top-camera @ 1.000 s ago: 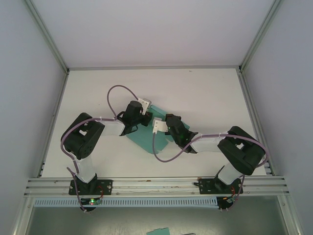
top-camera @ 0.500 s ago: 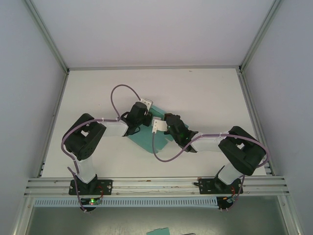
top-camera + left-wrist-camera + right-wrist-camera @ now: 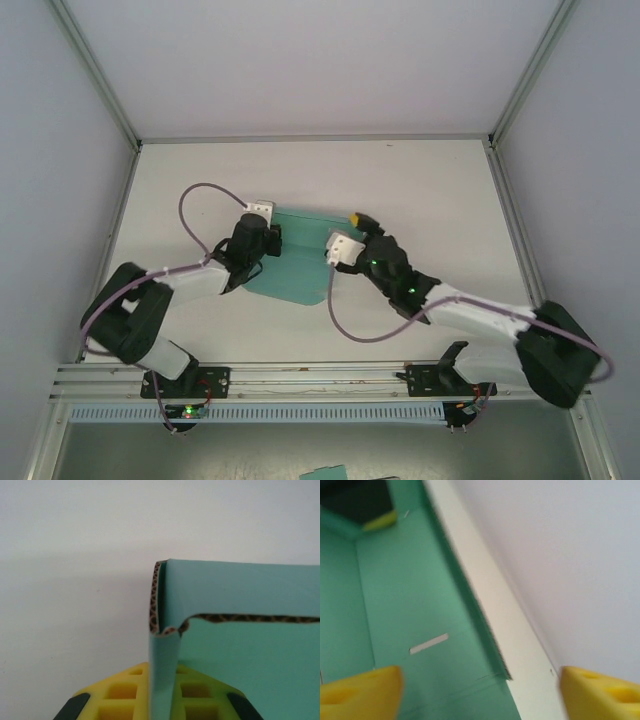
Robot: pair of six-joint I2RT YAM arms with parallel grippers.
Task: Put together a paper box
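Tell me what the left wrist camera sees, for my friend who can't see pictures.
A teal-green paper box takes up the right side, with one upright flap pinched in the left gripper, between yellow fingers at the bottom. Behind it is the plain white table.

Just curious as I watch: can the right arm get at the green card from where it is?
Likely yes. The right arm holds its jaws open at the edge of the green card, nothing between; the left arm pinches the opposite side, out of the way.
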